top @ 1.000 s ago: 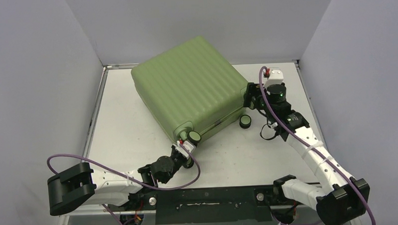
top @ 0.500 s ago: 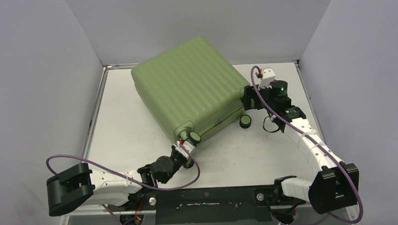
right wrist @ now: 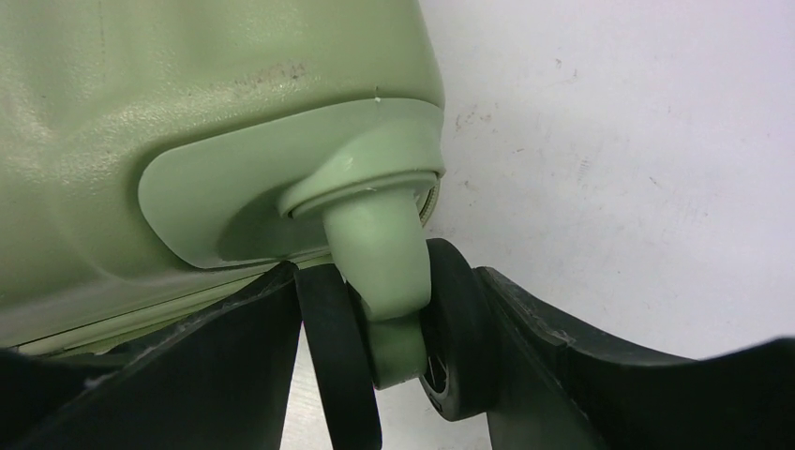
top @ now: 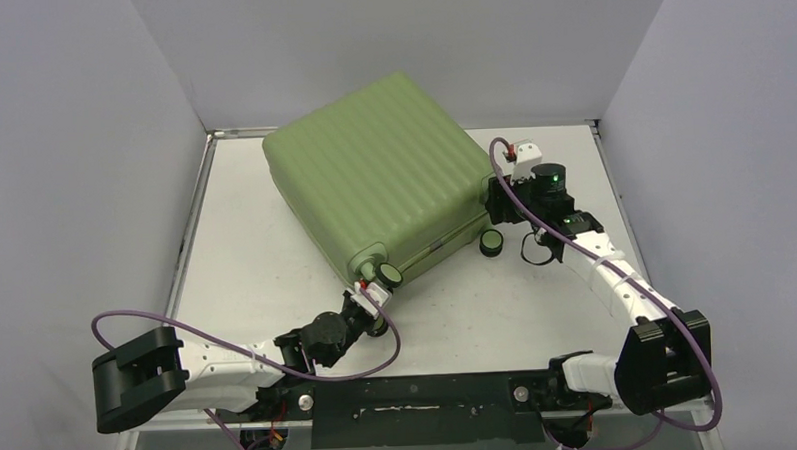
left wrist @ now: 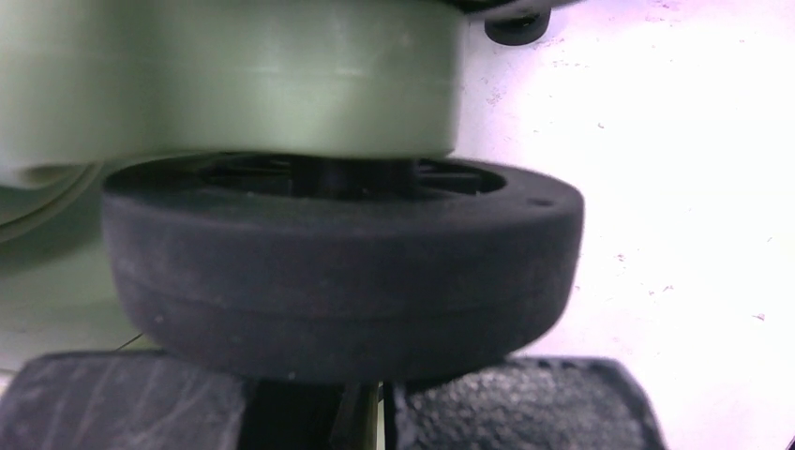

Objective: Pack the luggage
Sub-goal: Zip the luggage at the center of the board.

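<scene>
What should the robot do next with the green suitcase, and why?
Probably squeeze the right gripper onto the caster wheel. Its jaws straddle that wheel at a corner of the luggage, seemingly touching both sides, though a firm grip isn't clear. The left gripper is shut by the near wheel.

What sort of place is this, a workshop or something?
Most likely a robotics lab test booth. Plain grey walls box in a white table. A left arm and a right arm are bolted at its near edge, working on a green suitcase.

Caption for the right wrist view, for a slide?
Right gripper straddling a black caster wheel on the light-green luggage.
</scene>
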Controlling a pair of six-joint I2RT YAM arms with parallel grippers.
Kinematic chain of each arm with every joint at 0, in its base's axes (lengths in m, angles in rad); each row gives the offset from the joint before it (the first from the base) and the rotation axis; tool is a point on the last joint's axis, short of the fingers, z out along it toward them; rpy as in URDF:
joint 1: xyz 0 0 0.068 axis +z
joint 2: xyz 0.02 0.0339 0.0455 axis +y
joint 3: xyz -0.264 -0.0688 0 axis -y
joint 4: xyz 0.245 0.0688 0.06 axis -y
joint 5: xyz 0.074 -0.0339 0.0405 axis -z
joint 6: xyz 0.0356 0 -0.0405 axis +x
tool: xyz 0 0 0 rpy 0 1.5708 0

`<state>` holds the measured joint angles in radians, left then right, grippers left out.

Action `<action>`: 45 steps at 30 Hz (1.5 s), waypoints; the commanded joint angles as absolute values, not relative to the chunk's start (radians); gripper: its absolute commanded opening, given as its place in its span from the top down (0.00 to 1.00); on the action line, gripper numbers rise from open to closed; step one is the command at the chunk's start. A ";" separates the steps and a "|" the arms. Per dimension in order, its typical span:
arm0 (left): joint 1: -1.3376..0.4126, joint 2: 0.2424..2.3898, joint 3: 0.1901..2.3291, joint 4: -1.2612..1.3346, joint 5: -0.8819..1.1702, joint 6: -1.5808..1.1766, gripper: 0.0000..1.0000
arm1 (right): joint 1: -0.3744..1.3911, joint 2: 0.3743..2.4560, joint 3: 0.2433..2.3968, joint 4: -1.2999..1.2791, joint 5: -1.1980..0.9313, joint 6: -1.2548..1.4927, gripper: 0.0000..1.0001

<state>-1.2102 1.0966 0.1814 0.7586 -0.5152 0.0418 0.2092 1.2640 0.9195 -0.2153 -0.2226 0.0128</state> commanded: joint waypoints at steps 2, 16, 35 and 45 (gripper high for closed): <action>-1.218 1.111 0.265 0.791 -0.461 0.038 1.00 | 0.325 1.157 0.855 -0.182 -0.206 0.076 0.93; -1.254 1.273 0.429 0.808 -0.432 0.034 1.00 | 0.449 0.924 0.749 -0.292 -0.088 0.233 1.00; -1.364 1.401 0.533 0.762 -0.743 -0.071 1.00 | 0.442 0.999 0.644 -0.121 0.130 0.383 1.00; -1.405 1.484 0.574 0.825 -0.787 -0.036 1.00 | 0.448 1.084 0.641 -0.040 0.043 0.434 1.00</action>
